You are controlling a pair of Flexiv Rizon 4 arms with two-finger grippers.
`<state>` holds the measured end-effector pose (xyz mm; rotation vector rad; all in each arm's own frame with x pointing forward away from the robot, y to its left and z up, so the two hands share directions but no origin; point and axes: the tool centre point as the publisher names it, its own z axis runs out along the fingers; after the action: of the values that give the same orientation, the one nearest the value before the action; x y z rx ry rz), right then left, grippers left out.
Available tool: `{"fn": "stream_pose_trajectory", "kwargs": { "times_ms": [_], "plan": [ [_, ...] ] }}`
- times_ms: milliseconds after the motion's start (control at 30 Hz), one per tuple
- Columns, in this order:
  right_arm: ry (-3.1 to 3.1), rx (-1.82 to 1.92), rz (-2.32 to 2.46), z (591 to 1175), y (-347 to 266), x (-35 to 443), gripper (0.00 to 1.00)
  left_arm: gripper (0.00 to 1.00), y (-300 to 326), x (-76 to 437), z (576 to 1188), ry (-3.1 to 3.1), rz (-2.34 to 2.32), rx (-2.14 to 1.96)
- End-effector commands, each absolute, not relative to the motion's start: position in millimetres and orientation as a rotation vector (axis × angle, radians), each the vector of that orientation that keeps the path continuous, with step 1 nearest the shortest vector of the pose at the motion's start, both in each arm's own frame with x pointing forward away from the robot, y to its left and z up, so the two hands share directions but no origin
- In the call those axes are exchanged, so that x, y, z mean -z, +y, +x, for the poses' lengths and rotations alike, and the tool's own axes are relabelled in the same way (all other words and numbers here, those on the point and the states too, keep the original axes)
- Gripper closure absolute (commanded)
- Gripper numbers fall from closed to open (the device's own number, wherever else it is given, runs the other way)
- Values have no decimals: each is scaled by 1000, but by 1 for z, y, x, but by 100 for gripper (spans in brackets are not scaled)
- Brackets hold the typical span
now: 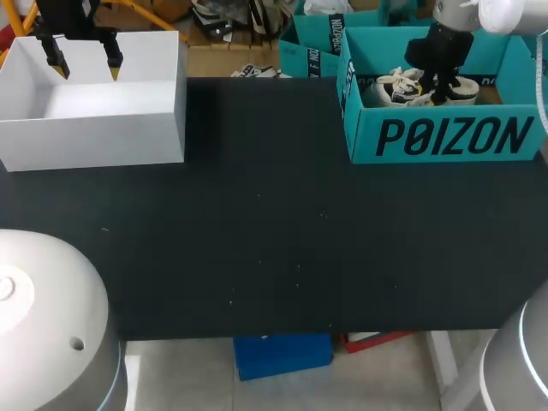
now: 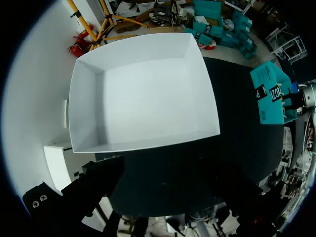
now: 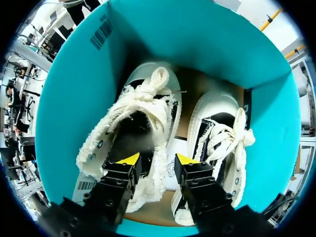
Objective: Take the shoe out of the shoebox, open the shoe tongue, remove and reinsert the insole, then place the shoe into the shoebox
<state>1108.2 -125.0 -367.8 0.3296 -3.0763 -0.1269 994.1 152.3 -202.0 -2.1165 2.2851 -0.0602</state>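
Hovers inside the teal cardboard shoebox (image 3: 69, 98) with the right gripper (image 3: 158, 160) unclenched, fingers straddling the near collar edge of the frayed cream canvas sneaker (image 3: 148, 94), whose toe points left.

Right end effector (image 3: 157, 160) & left end effector (image 1: 86, 64): blk, yellow tips; arm bases (image 1: 43, 325) grey-white.
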Motion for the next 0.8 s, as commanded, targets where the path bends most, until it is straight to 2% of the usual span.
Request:
{"fn": "stream_pose_trajectory", "kwargs": {
  "times_ms": [33, 300, 467, 500, 533, 567, 800],
  "plan": [
    [-3059, 147, 326, 1117, -125, 386, 62, 0, 152, 201, 993, 2284, -2117, 59],
    [-3044, 155, 322, 1114, -128, 405, 63, 0, 152, 201, 993, 2284, -2117, 59],
    [-3039, 155, 312, 1111, -128, 410, 68, 0, 152, 201, 993, 2284, -2117, 59],
    [-3037, 155, 310, 1110, -128, 411, 71, 0, 152, 201, 993, 2284, -2117, 59],
    [-3037, 154, 310, 1109, -127, 412, 82, 0, 152, 201, 993, 2284, -2117, 59],
    [-3034, 146, 313, 1107, -127, 413, 100, 0, 152, 201, 993, 2284, -2117, 59],
    [-3017, 131, 318, 1103, -129, 403, 100, 0, 152, 201, 993, 2284, -2117, 59]
  ]
}}
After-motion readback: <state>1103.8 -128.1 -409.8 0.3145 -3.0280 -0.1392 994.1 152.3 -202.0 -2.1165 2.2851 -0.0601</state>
